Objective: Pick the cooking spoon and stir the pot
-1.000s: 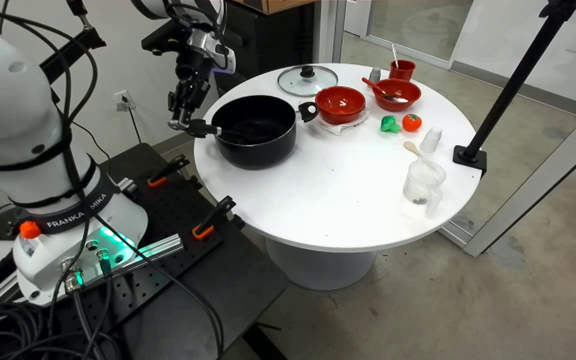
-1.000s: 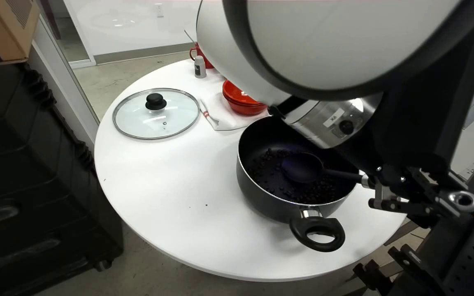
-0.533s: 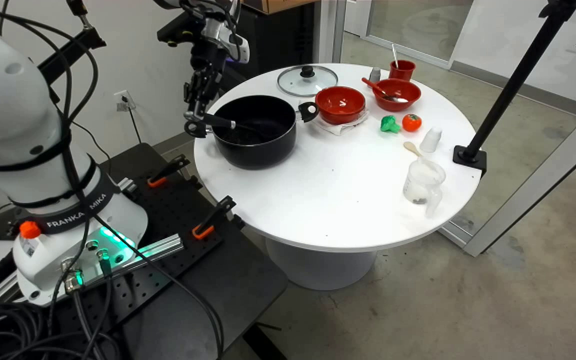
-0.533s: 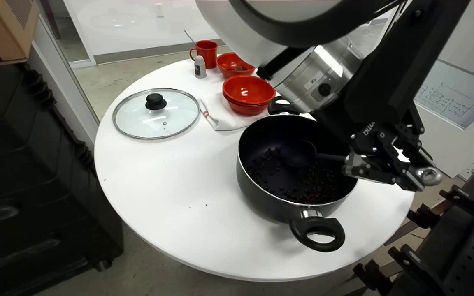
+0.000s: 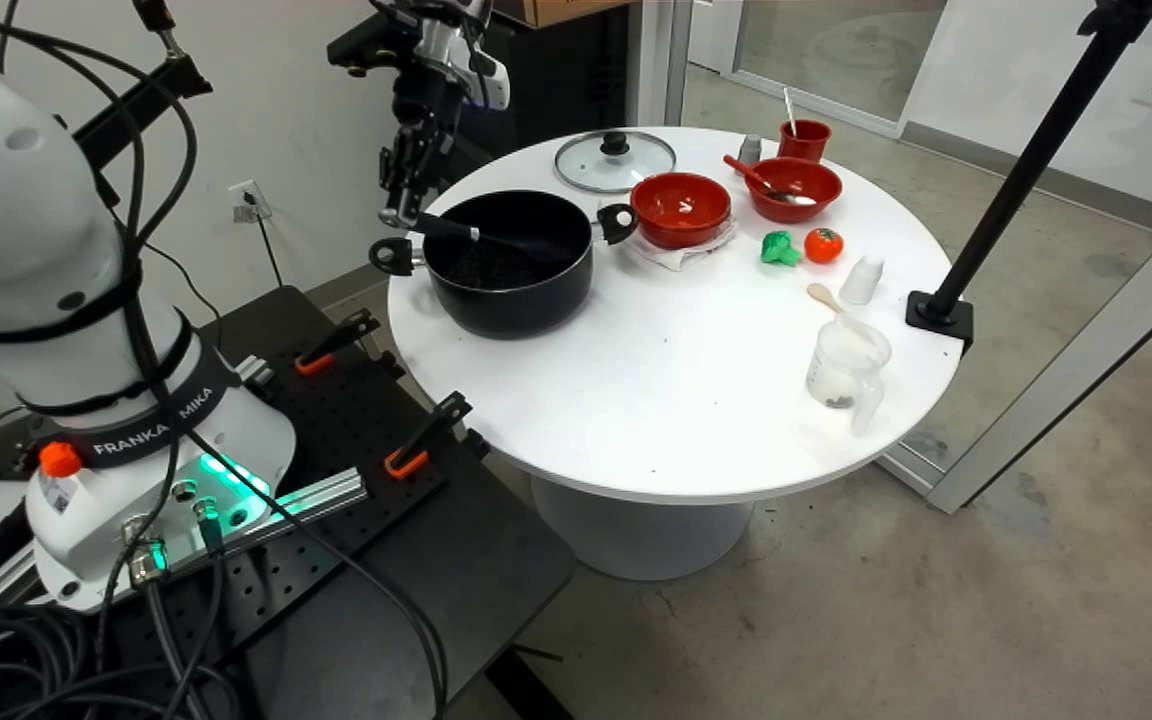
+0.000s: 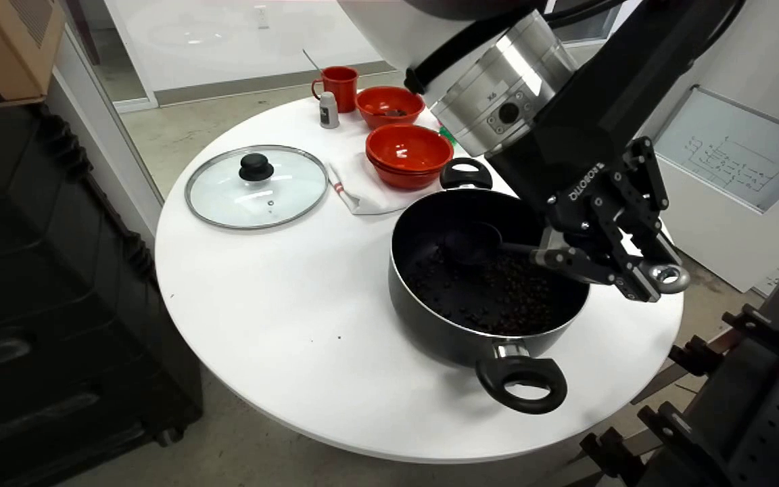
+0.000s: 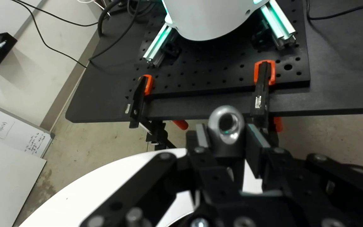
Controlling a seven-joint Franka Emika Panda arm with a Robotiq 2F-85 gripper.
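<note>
The black cooking spoon (image 6: 518, 248) reaches into the black pot (image 6: 443, 341), its head (image 6: 474, 243) low inside towards the side near the red bowls. Small dark beans (image 6: 521, 291) lie on the pot floor; whether the head touches them I cannot tell. The spoon handle (image 5: 446, 228) slants out over the rim of the pot (image 5: 526, 315). My gripper (image 5: 404, 205), also in an exterior view (image 6: 653, 270), is beside the pot above its rim, shut on the handle. In the wrist view the handle's end (image 7: 227, 148) sits between the fingertips of my gripper (image 7: 229, 137).
A glass lid (image 6: 227, 196), stacked red bowls (image 6: 408, 177) on a napkin (image 6: 369, 199), a grey shaker (image 6: 328, 111) and a red mug (image 6: 342, 88) stand behind the pot. A clear measuring cup (image 5: 841, 360) is across the table (image 5: 626, 420). The pot handle (image 6: 525, 406) sticks out.
My gripper, with the spoon in it, has moved right and slightly up in an exterior view. The spoon head has shifted towards the red bowls' side of the pot. The pot stays still.
</note>
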